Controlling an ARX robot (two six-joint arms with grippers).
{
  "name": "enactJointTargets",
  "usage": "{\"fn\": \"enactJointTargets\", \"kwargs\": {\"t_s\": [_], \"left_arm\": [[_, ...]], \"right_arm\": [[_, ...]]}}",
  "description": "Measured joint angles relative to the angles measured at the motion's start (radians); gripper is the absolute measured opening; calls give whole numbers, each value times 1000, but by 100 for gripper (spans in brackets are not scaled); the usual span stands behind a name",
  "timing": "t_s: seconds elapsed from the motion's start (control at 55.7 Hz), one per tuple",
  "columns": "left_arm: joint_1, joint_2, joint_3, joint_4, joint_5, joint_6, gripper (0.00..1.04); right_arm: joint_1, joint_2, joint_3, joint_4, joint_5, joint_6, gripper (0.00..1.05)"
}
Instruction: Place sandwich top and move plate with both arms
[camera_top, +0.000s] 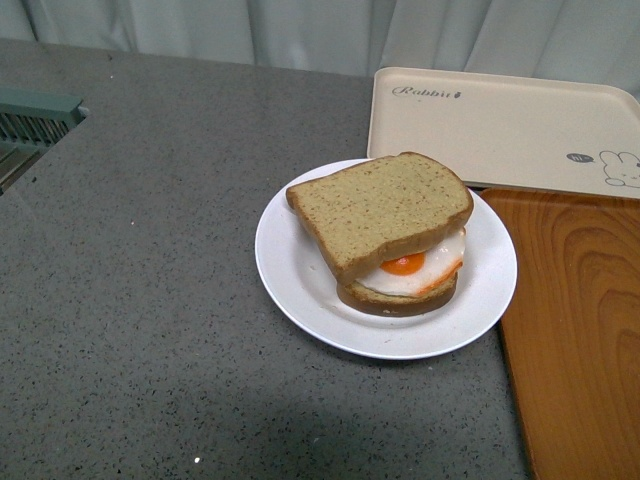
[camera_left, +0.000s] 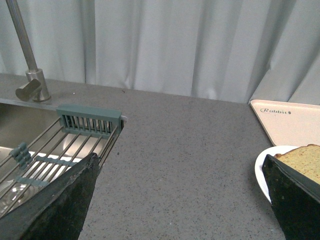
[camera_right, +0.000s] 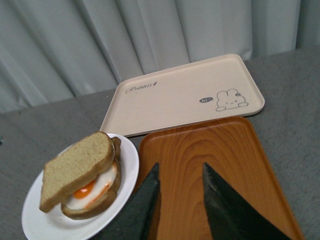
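The sandwich top (camera_top: 382, 208), a tan speckled bread slice, lies askew on a fried egg (camera_top: 412, 268) and a lower slice, all on the round white plate (camera_top: 290, 265). No arm appears in the front view. My left gripper (camera_left: 180, 167) is open over bare counter, wide apart, with the plate (camera_left: 262, 167) and bread (camera_left: 302, 159) by one finger. My right gripper (camera_right: 181, 170) is open above the wooden tray (camera_right: 220, 145), empty, with the sandwich top (camera_right: 75, 167) and plate (camera_right: 127, 162) to its side.
A cream rabbit-print tray (camera_top: 500, 125) lies behind the plate. The orange-brown wooden tray (camera_top: 575, 330) touches the plate's right side. A sink with a teal rack (camera_left: 87, 120) and a faucet (camera_left: 30, 75) sits at the counter's left. Curtains hang along the back.
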Motion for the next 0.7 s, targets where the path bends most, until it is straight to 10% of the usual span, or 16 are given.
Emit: {"fn": "enactJointTargets", "kwargs": {"t_s": [0.233, 0.449, 0.7], "left_arm": [[0, 0, 0, 0, 0, 0, 98], [0, -1, 0, 0, 0, 0, 98], [-55, 129, 80, -181, -124, -170, 98]], "right_arm": [[0, -5, -1, 6, 8, 87, 72], [14, -66, -24, 115, 58, -257, 35], [14, -67, -24, 115, 60, -321, 2]]}}
